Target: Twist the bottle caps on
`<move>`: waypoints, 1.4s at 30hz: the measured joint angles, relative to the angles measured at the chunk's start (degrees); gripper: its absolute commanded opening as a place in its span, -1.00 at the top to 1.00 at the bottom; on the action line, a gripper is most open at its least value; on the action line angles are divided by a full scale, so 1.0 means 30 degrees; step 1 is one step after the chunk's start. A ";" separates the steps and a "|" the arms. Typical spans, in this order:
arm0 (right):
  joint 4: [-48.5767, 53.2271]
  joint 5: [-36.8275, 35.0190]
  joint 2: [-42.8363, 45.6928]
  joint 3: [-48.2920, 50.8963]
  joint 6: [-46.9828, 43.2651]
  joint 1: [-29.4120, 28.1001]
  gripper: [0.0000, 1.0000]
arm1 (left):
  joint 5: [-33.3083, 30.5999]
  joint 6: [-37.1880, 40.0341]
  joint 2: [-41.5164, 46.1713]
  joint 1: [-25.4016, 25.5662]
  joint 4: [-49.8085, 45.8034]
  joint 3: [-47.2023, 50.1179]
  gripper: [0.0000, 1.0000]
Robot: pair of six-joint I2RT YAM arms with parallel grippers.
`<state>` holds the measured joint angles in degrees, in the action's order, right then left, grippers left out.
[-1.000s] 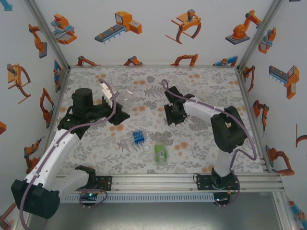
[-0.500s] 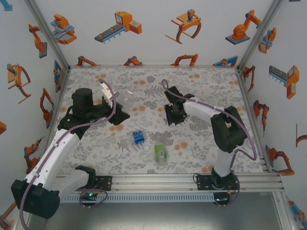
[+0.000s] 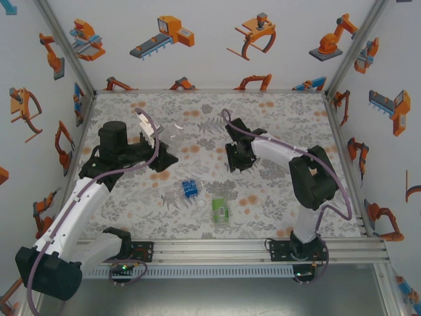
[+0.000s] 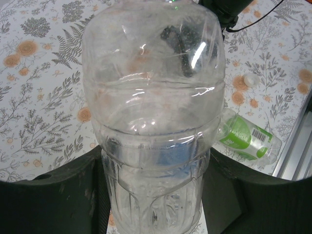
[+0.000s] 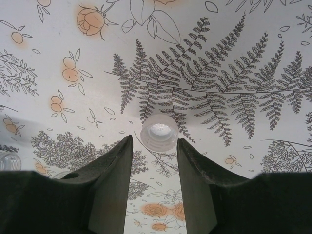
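Nothing has moved: left hand [image 4: 153, 195] stays clamped on the clear bottle [image 4: 153, 112], thin-walled, probably easily crushed. Right hand's [image 5: 155, 146] fingers stand apart around a light cap [image 5: 159, 132] on the tabletop [image 5: 243, 48].

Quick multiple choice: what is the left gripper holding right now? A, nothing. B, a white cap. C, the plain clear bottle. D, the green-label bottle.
C: the left wrist view shows the plain clear bottle clamped between the left gripper's fingers, while the green-label bottle lies on the table behind.
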<state>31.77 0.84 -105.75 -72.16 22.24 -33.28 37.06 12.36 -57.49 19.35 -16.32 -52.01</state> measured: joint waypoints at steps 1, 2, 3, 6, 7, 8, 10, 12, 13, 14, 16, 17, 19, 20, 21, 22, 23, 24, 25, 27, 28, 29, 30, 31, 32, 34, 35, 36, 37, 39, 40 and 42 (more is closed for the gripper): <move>-0.0022 0.0000 0.0000 0.0000 0.0000 0.0000 0.17 | 0.0000 0.0007 0.0000 0.0000 0.0000 0.0000 0.92; -0.0044 0.0000 0.0000 0.0000 0.0000 0.0000 0.17 | 0.0000 0.0000 0.0000 0.0000 0.0000 0.0000 0.92; -0.0058 0.0000 0.0000 0.0000 0.0000 0.0000 0.17 | 0.0000 0.0000 0.0000 0.0000 0.0000 0.0000 0.92; -0.0168 0.0007 -0.0036 0.0000 0.0000 0.0000 0.17 | 0.0000 0.0007 0.0000 0.0000 0.0000 0.0000 0.92; -0.0204 0.0015 -0.0066 0.0000 0.0000 0.0000 0.17 | 0.0000 0.0000 0.0000 0.0000 0.0000 0.0000 0.92; -0.0233 0.0022 -0.0095 0.0000 0.0000 0.0000 0.17 | 0.0000 0.0000 0.0000 0.0000 0.0000 0.0000 0.92; -0.0248 0.0066 -0.0160 0.0000 0.0000 0.0000 0.17 | 0.0000 0.0000 0.0000 0.0000 0.0000 0.0000 0.91; -0.0248 0.0080 -0.0248 0.0000 0.0000 -0.0007 0.17 | 0.0000 0.0007 0.0000 0.0000 -0.0007 0.0000 0.91; -0.0248 0.0073 -0.0291 0.0000 0.0000 -0.0015 0.17 | 0.0000 0.0007 0.0000 0.0000 0.0000 0.0000 0.91; -0.0248 0.0080 -0.0328 0.0000 0.0000 -0.0015 0.17 | 0.0000 0.0000 0.0000 0.0000 0.0000 0.0000 0.91; -0.0248 0.0080 -0.0379 0.0000 0.0000 -0.0015 0.17 | 0.0000 0.0007 0.0000 0.0000 0.0000 0.0000 0.91; -0.0248 0.0073 -0.0408 0.0007 0.0000 -0.0015 0.17 | 0.0000 0.0007 -0.0007 0.0000 -0.0007 0.0000 0.91; -0.0248 0.0080 -0.0466 0.0000 0.0000 -0.0015 0.17 | 0.0000 0.0007 -0.0007 0.0000 0.0000 0.0000 0.90; -0.0248 0.0073 -0.0510 0.0000 0.0000 -0.0015 0.17 | 0.0000 0.0000 -0.0007 0.0000 0.0000 0.0000 0.90; -0.0255 0.0073 -0.0554 0.0007 0.0000 -0.0015 0.17 | 0.0000 0.0007 -0.0007 0.0000 0.0000 0.0000 0.90; -0.0262 0.0080 -0.0612 0.0007 0.0000 -0.0015 0.17 | 0.0000 0.0000 -0.0007 0.0000 0.0000 0.0000 0.90; -0.0270 0.0102 -0.0656 0.0007 0.0000 -0.0015 0.17 | 0.0000 0.0007 -0.0007 0.0000 -0.0007 0.0000 0.90; -0.0321 0.0153 -0.0707 0.0007 0.0007 -0.0015 0.18 | 0.0000 0.0000 -0.0007 0.0000 0.0000 0.0000 0.90; -0.0386 0.0204 -0.0758 0.0007 0.0015 -0.0015 0.20 | 0.0000 0.0007 -0.0007 0.0000 0.0000 0.0000 0.90; -0.0546 0.0277 -0.0823 0.0044 0.0051 -0.0015 0.32 | 0.0000 0.0000 -0.0022 0.0000 0.0000 0.0000 0.90; -0.0670 0.0364 -0.0823 0.0102 0.0080 -0.0015 0.40 | 0.0000 0.0007 -0.0029 0.0000 0.0000 0.0000 0.90; -0.0823 0.0423 -0.0823 0.0189 0.0124 -0.0015 0.47 | 0.0000 0.0007 -0.0036 0.0000 -0.0007 0.0000 0.90; -0.0940 0.0488 -0.0823 0.0277 0.0175 -0.0015 0.55 | 0.0000 0.0007 -0.0044 0.0000 -0.0007 0.0000 0.90; -0.1005 0.0539 -0.0816 0.0313 0.0226 -0.0015 0.61 | 0.0000 0.0007 -0.0044 0.0000 -0.0007 0.0000 0.90; -0.1115 0.0656 -0.0816 0.0342 0.0313 -0.0015 0.66 | 0.0000 0.0007 -0.0044 0.0000 0.0000 0.0000 0.90; -0.1406 0.0984 -0.0816 0.0408 0.0459 -0.0007 0.74 | 0.0000 0.0007 -0.0044 0.0000 -0.0007 0.0000 0.90; -0.1552 0.1239 -0.0816 0.0437 0.0561 0.0015 0.75 | 0.0000 0.0007 -0.0044 0.0000 -0.0007 0.0000 0.90; -0.1829 0.1610 -0.0816 0.0510 0.0663 0.0058 0.75 | 0.0000 0.0007 -0.0044 0.0000 -0.0007 0.0000 0.90; -0.2098 0.2025 -0.0787 0.0612 0.0787 0.0138 0.75 | 0.0000 0.0000 -0.0051 0.0000 0.0000 0.0000 0.90; -0.2951 0.3177 -0.0656 0.1078 0.1180 0.0437 0.74 | 0.0000 0.0007 -0.0095 0.0000 0.0000 0.0000 0.90; -0.3453 0.3818 -0.0546 0.1421 0.1421 0.0656 0.74 | 0.0000 0.0007 -0.0117 0.0000 -0.0007 0.0000 0.90; -0.4677 0.5166 -0.0175 0.2397 0.2062 0.1275 0.66 | 0.0000 0.0000 -0.0168 0.0000 -0.0007 0.0000 0.90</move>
<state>17.74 16.34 -106.28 -64.97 28.42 -29.45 37.06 12.36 -58.00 19.35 -16.34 -52.01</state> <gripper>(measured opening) 0.208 0.580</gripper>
